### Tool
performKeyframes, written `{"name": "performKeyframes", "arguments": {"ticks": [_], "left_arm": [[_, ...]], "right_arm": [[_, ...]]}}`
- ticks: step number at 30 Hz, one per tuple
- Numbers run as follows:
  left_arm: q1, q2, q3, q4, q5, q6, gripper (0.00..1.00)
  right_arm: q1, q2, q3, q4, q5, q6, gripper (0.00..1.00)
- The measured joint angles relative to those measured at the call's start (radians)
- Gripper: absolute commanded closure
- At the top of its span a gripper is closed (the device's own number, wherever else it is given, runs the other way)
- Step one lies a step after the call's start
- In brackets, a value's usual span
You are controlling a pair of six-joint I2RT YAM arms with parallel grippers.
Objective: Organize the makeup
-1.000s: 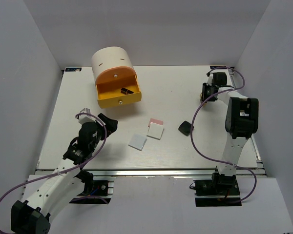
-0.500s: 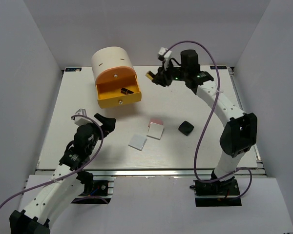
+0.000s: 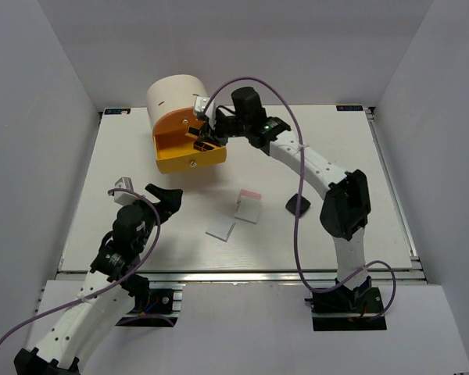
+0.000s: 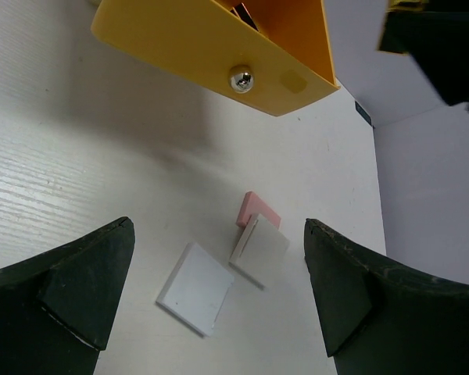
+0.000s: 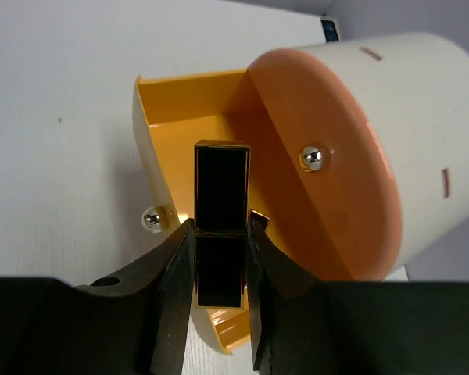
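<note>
The right fingers (image 5: 184,250) pinched the black-gold stick (image 5: 220,203) over the open yellow drawer (image 5: 152,133), not yet released. The left fingers (image 4: 102,266) hung spread above the worktop (image 4: 78,156), where 2 white squares (image 4: 195,287), 1 pink square (image 4: 254,209) and the black compact (image 3: 298,205) lay unsorted.

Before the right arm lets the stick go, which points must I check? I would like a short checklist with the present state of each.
1. Drawer pulled open: ok.
2. Stick clamped in right claw: ok.
3. Stick above the drawer, not the table: ok.
4. Drawer floor under the stick free: cannot tell, the stick and claw hide it.
5. Left claw open and away from the drawer, above the squares: ok.
</note>
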Motion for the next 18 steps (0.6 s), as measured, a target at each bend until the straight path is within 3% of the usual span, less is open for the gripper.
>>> {"name": "performKeyframes", "arguments": {"ticks": [6, 9, 10, 12, 17, 18], "left_arm": [[0.0, -0.01, 0.0, -0.002, -0.006, -0.01, 0.02], [0.0, -0.008, -0.002, -0.002, -0.006, -0.015, 0.02], [0.0, -0.006, -0.003, 0.001, -0.006, -0.017, 0.02], [0.0, 0.002, -0.008, 0.002, -0.006, -0.021, 0.03], [0.0, 0.04, -0.011, 0.024, 0.0, -0.035, 0.11], [0.0, 0.05, -0.012, 0.032, 0.003, -0.039, 0.18]], "right_arm": [[0.013, 0.131, 0.058, -0.011, 0.076, -0.039, 0.92], [0.013, 0.151, 0.063, -0.015, 0.101, -0.057, 0.77], [0.013, 0.153, 0.063, -0.016, 0.11, -0.062, 0.64], [0.013, 0.153, 0.063, -0.015, 0.122, -0.072, 0.5], [0.013, 0.153, 0.064, -0.013, 0.142, -0.084, 0.41], [0.013, 0.153, 0.064, -0.013, 0.144, -0.085, 0.4]]}}
